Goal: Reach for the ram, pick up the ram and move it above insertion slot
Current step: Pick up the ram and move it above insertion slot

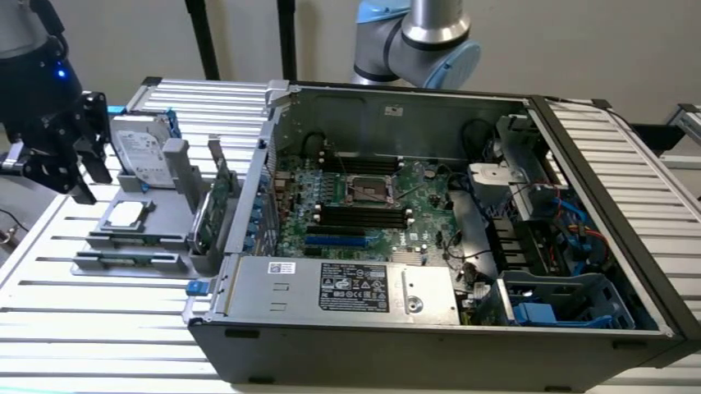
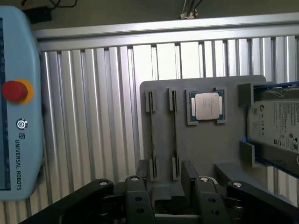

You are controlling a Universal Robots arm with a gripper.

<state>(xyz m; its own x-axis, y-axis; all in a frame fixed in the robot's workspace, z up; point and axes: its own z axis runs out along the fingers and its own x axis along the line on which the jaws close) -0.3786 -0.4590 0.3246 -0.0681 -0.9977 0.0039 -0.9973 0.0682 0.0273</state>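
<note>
Hanging at the exterior view's left, the gripper (image 1: 93, 185) has its jaws apart and holds nothing. The ram (image 1: 123, 257) stands on its thin edge in a slot of the gray holder (image 1: 164, 215) — on the holder's near side, lower and nearer than the gripper. Its long side runs left to right. From the wrist view it seems to sit between the two fingers (image 2: 140, 191) — flat faces toward them.

Silver, ribbed slats are shown on the table (image 1: 98, 312). The tray (image 2: 205, 149) is plain grey, the claw (image 1: 88, 185) black. A green board (image 1: 422, 185) is set in a dark grey computer case (image 1: 438, 353). A red button (image 2: 14, 90), ringed yellow, is borne on a pale blue controller (image 2: 18, 46).
</note>
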